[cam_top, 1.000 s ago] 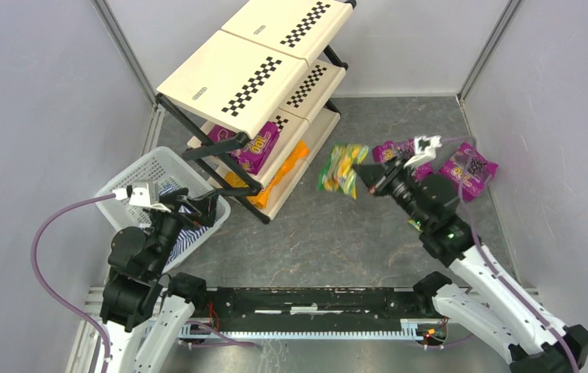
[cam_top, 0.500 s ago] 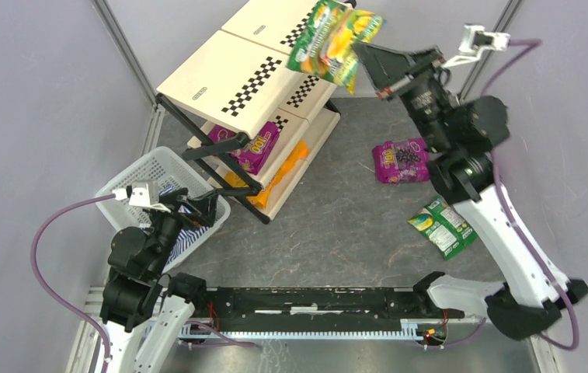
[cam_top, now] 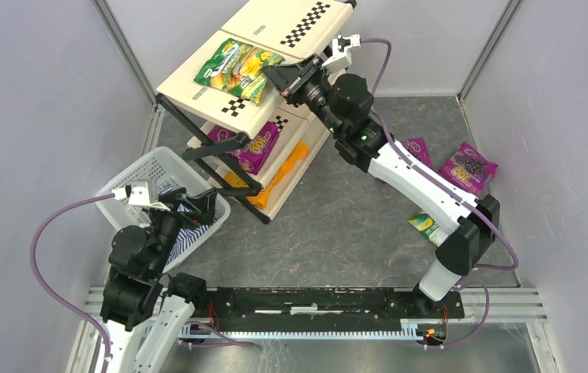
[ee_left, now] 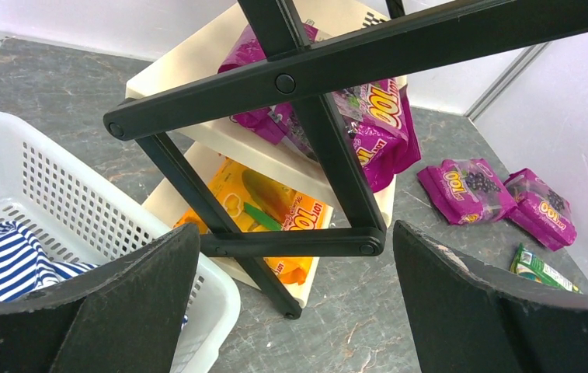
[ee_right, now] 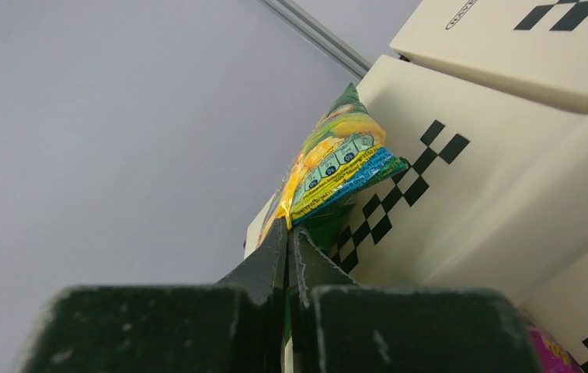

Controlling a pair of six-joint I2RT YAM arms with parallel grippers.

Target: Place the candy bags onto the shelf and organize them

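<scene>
The shelf (cam_top: 186, 78) stands at the back left. My right gripper (cam_top: 271, 75) is shut on the edge of a green candy bag (cam_top: 236, 68) and holds it over the shelf's top panel; the right wrist view shows that bag (ee_right: 337, 167) pinched between the closed fingers (ee_right: 263, 264). A purple bag (cam_top: 255, 148) lies on the middle tier and an orange bag (cam_top: 283, 175) on the bottom tier. Two purple bags (cam_top: 467, 167) and a green one (cam_top: 428, 227) lie on the floor at the right. My left gripper (cam_top: 197, 206) is open and empty by the basket.
A white mesh basket (cam_top: 131, 183) with a blue-white striped cloth (ee_left: 3, 264) stands at the left, close to the shelf's black frame (ee_left: 329, 163). Grey walls enclose the floor on three sides.
My right arm has carried the green bag from the floor at the right, up and leftward, to the shelf's top panel. The left arm has not moved.
</scene>
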